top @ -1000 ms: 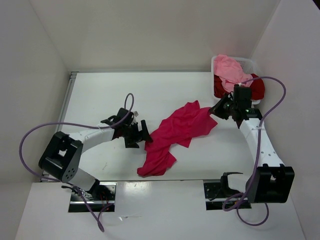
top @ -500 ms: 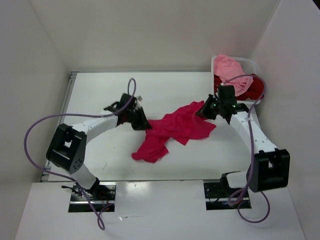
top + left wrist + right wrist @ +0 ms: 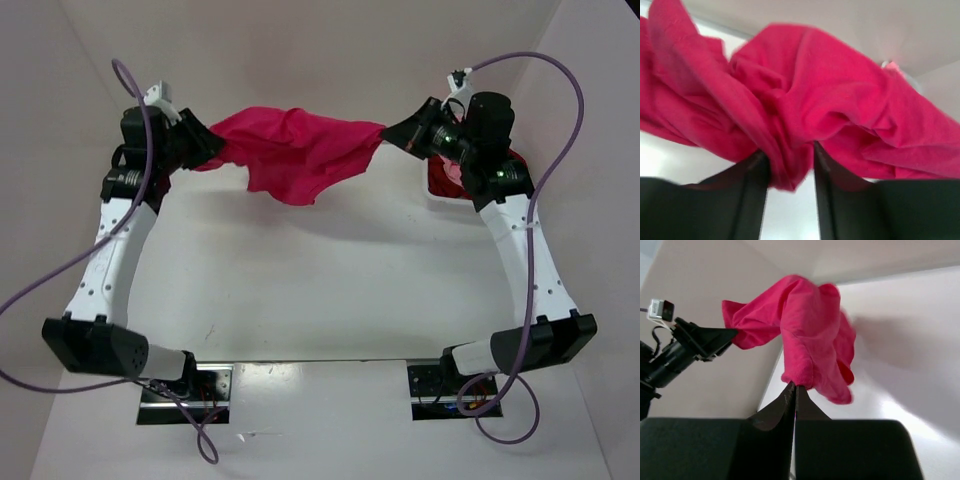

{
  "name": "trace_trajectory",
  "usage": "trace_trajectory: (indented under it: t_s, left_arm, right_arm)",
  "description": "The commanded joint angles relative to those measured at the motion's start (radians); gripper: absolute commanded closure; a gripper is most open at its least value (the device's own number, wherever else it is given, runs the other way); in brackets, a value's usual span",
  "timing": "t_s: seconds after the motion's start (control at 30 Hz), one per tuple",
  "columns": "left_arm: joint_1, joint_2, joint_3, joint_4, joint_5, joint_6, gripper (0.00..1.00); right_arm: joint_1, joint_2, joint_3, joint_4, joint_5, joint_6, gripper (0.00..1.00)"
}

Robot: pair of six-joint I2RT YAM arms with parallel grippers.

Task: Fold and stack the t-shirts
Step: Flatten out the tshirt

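The bright crimson-pink t-shirt (image 3: 295, 148) hangs stretched in the air between my two grippers, high above the far part of the table. My left gripper (image 3: 203, 148) is partly open around its left end; in the left wrist view the cloth (image 3: 805, 105) bunches between the two fingers (image 3: 752, 200). My right gripper (image 3: 392, 132) is shut on its right end; in the right wrist view the shirt (image 3: 807, 345) hangs from the closed tips (image 3: 794, 386). The dark red shirt (image 3: 440, 178) shows only as a patch behind the right arm. The light pink shirt is mostly hidden.
The white mesh basket (image 3: 436, 198) sits at the far right corner, largely behind the right arm. White walls enclose the table (image 3: 320, 290) on the left, back and right. Purple cables loop from both arms.
Both grippers have risen from the table and spread apart, lifting the crimson-pink shirt off the surface and stretching it between them.
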Motion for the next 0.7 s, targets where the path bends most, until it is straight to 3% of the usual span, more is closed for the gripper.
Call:
trace_trajectory:
  t_s: [0.0, 0.07, 0.17, 0.23, 0.47, 0.67]
  left_arm:
    - [-0.010, -0.067, -0.163, -0.068, -0.089, 0.038, 0.52]
    - [-0.010, -0.133, -0.294, -0.068, -0.115, 0.038, 0.31]
    - [0.013, -0.214, -0.445, -0.068, -0.141, 0.000, 0.16]
    - [0.025, -0.240, -0.508, -0.059, -0.141, -0.016, 0.10]
    - [0.025, -0.145, -0.678, -0.001, -0.114, -0.062, 0.16]
    - [0.062, -0.099, -0.688, 0.043, -0.230, -0.109, 0.33]
  right_arm:
    - [0.005, 0.011, -0.170, 0.015, -0.100, 0.017, 1.00]
    - [0.005, -0.030, -0.278, 0.015, -0.098, -0.004, 1.00]
    - [0.005, -0.071, -0.512, 0.015, -0.056, -0.037, 1.00]
    - [0.005, -0.085, -0.577, 0.015, -0.025, -0.064, 1.00]
    - [0.005, -0.085, -0.706, -0.003, 0.067, -0.087, 1.00]
    - [0.005, -0.097, -0.715, -0.014, 0.092, -0.107, 1.00]
